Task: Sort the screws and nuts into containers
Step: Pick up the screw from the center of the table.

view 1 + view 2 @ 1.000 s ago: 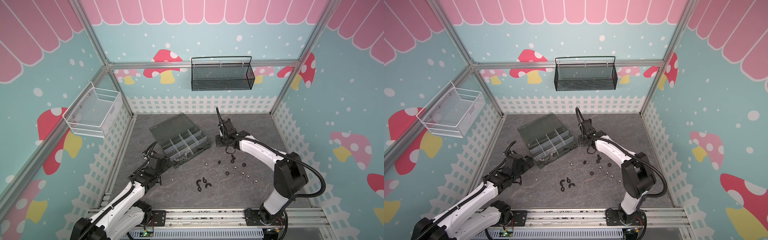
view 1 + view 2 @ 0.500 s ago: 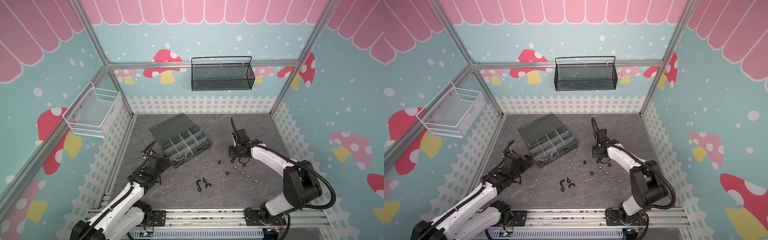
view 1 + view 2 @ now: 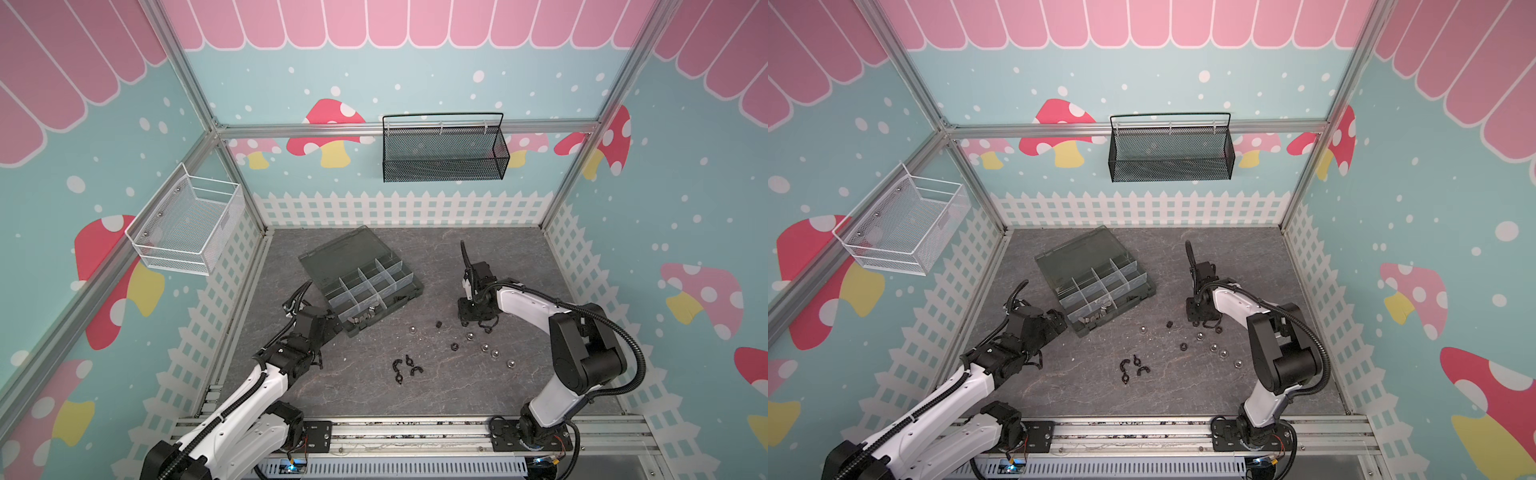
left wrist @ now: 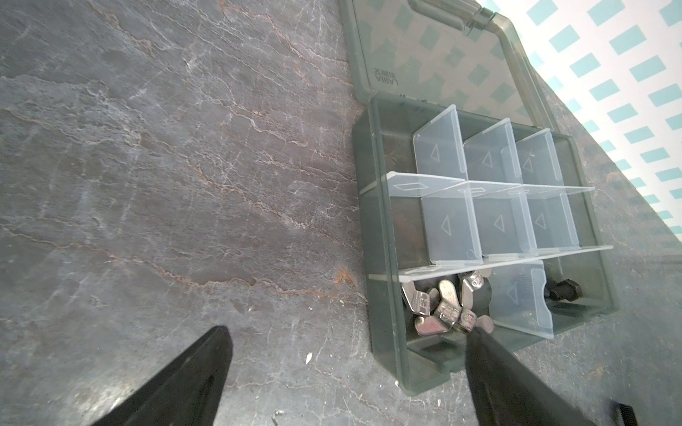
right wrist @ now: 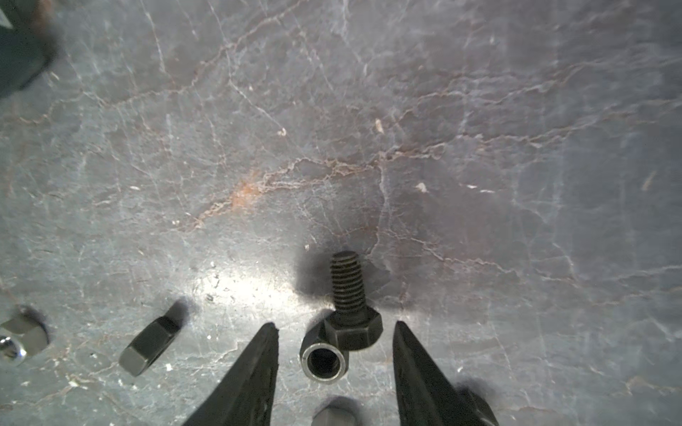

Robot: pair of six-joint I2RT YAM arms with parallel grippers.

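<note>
Several loose nuts [image 3: 484, 347] lie scattered on the grey table [image 3: 478, 257] in both top views, right of the open organizer box [image 3: 376, 293], whose lid lies back so its compartments can take parts from above. In a top view the right gripper [image 3: 1206, 322] stands low over the far end of that scatter, likely lining up a pick. From the left wrist, the left gripper [image 4: 350, 350] waits with jaws wide apart at the box's near corner, where silver winged nuts [image 4: 444, 308] already sit. From the right wrist, the jaws stand apart, clamped on nothing, flanking a black screw [image 5: 350, 306] lying on the table against a round sleeve-like nut [image 5: 324, 363].
</note>
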